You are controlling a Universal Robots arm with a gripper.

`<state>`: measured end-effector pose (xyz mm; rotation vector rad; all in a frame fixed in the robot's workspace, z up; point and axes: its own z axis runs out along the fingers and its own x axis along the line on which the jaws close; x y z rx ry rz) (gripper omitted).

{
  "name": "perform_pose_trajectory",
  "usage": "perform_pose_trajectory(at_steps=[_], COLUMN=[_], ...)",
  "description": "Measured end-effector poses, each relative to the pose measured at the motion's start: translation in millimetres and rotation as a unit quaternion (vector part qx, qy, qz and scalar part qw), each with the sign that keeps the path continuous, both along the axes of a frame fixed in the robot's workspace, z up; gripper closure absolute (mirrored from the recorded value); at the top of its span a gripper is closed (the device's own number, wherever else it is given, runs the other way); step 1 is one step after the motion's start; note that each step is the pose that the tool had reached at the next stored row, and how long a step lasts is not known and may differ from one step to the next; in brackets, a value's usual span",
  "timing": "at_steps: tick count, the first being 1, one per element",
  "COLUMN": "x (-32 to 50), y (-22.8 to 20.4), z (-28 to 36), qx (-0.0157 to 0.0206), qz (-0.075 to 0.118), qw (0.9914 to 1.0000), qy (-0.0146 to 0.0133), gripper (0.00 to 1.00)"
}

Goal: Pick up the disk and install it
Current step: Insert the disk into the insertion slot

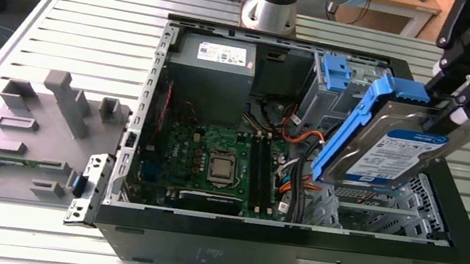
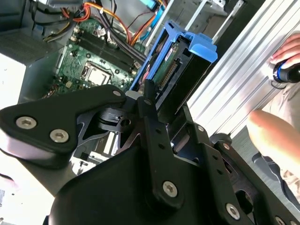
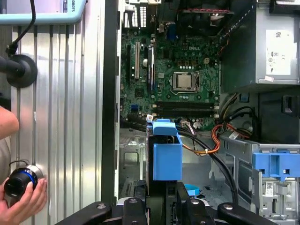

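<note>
The disk [image 1: 396, 150] is a silver drive with a white-and-blue label and a blue carrier frame. It hangs tilted on edge above the open computer case [image 1: 294, 239], over the drive cage at the exterior view's right. My gripper [image 1: 456, 110] is shut on its upper end. In the second wrist view the disk [image 2: 173, 70] sticks out beyond the black fingers [image 2: 149, 105], connector end showing. In the first wrist view the disk [image 3: 166, 154] shows edge-on by its blue frame, over the case floor beside the motherboard [image 3: 183, 79].
A grey power-supply box [image 1: 213, 57] sits at the case's back. A blue bracket [image 1: 334, 73] stands in the drive bay behind the disk. Orange and black cables [image 1: 299, 130] run beside the disk. A grey fixture plate [image 1: 35, 133] lies left of the case. A person's hand [image 3: 21, 197] holds a small black-and-blue object outside the case.
</note>
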<state>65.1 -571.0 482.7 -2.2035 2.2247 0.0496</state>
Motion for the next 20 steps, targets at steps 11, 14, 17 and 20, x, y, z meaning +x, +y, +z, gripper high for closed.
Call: perform_pose_trajectory(at_steps=[11, 14, 17, 20], x=[32.0, 37.2, 38.6, 40.5], y=[0.0, 0.1, 0.0, 0.0], z=[-2.2, -3.9, -8.8, -12.6], qx=[0.0001, -0.0001, -0.0003, -0.0003], qz=[0.000, 0.000, 0.000, 0.000], qw=[1.00000, 0.99999, 0.99999, 0.99999], qy=[0.0030, 0.0034, 0.0034, 0.0034], gripper=[0.65, 0.65, 0.65, 0.65])
